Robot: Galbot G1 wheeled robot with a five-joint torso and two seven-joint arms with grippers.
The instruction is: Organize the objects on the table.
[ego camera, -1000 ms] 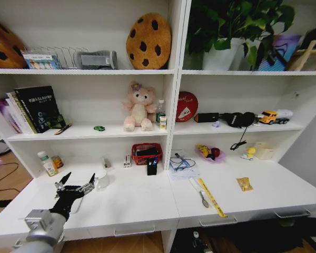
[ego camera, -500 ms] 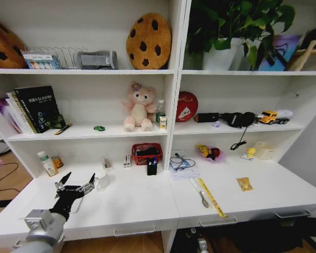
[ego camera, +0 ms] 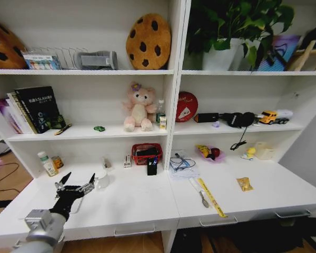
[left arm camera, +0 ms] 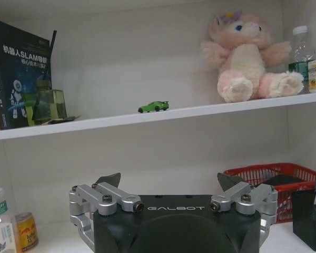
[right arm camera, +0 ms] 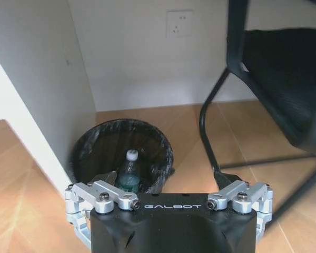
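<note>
Over the near left end of the long white desk surface (ego camera: 131, 203), at about seven o'clock in our head view, we hold our left gripper (ego camera: 76, 184) with its black-tipped fingers spread apart and nothing between them, aimed at twelve o'clock toward the shelving; we judge it is idle, holding still and reaching for none of the small items ahead. Just past it, at its one o'clock, stands a small white cup-like object (ego camera: 101, 179) on the table, and at ten o'clock a clear bottle with a green-and-white label (ego camera: 44, 163) sits beside a short yellow tin (ego camera: 57, 161) against the back panel. Farther along the desk at three o'clock lie a yellow measuring strip (ego camera: 211, 197) and a grey tool beside it, well apart from our gripper. Behind these, under the lower shelf, a red mesh plastic basket (ego camera: 146, 153) and a black pen holder (ego camera: 152, 167) keep writing things together. On the white shelf board above, the tiny green toy car (left arm camera: 153, 107) rests alone between dark upright books (ego camera: 37, 108) and a pink plush bear (ego camera: 139, 108). Our right gripper (right arm camera: 168, 184) hangs low beside the desk with its jaws wide and empty, pointing at a wooden floor, a black-lined waste bin (right arm camera: 121, 153) holding a bottle, and a black chair (right arm camera: 274, 74).
</note>
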